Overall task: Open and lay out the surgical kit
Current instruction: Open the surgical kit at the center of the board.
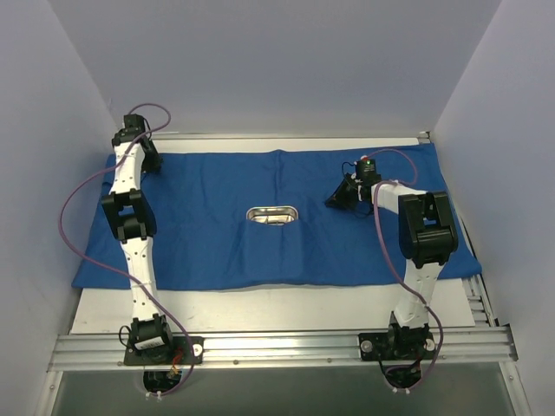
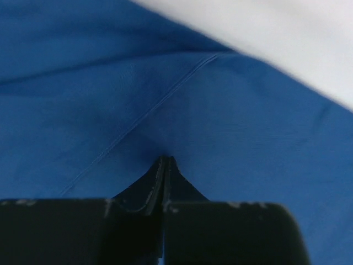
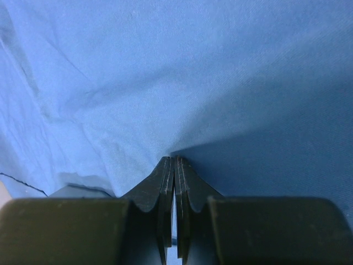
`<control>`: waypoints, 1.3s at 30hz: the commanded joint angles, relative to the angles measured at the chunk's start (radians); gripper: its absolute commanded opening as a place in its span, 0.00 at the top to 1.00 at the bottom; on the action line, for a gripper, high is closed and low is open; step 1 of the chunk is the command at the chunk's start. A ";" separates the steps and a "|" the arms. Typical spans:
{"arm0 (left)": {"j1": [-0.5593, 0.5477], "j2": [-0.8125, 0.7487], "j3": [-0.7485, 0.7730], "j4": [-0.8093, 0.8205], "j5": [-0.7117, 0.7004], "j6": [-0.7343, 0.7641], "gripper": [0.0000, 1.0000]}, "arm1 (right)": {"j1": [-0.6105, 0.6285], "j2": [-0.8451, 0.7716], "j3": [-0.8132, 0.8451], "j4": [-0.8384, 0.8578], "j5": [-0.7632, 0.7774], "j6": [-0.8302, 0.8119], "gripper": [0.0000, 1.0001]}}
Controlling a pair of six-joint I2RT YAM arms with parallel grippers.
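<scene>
The royal-blue cloth (image 1: 217, 243) lies spread across the table. The small steel tray (image 1: 272, 214) sits on it at the middle. I cannot make out any ring-handled instruments. My left gripper (image 1: 151, 159) is at the cloth's far left corner. In the left wrist view it (image 2: 165, 159) is shut with its tips just over the cloth (image 2: 248, 110) near a stitched hem. My right gripper (image 1: 335, 200) is right of the tray. In the right wrist view it (image 3: 174, 159) is shut on a pinch of cloth (image 3: 220, 66), with creases running to its tips.
White walls enclose the table on the left, back and right. A bare white strip of table (image 1: 260, 308) shows in front of the cloth, and an aluminium rail (image 1: 277, 347) carries both arm bases. Bare table (image 2: 287, 33) shows past the cloth's corner.
</scene>
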 commanded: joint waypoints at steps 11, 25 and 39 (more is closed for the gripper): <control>0.075 0.105 0.095 -0.069 -0.012 -0.029 0.98 | 0.022 -0.002 -0.050 -0.179 0.069 -0.024 1.00; 0.091 0.056 0.112 0.277 -0.110 0.117 0.98 | 0.029 0.036 -0.092 -0.139 0.067 -0.008 1.00; -0.017 -0.154 -0.043 0.563 -0.161 0.074 0.98 | 0.034 -0.018 -0.175 -0.069 0.044 -0.005 1.00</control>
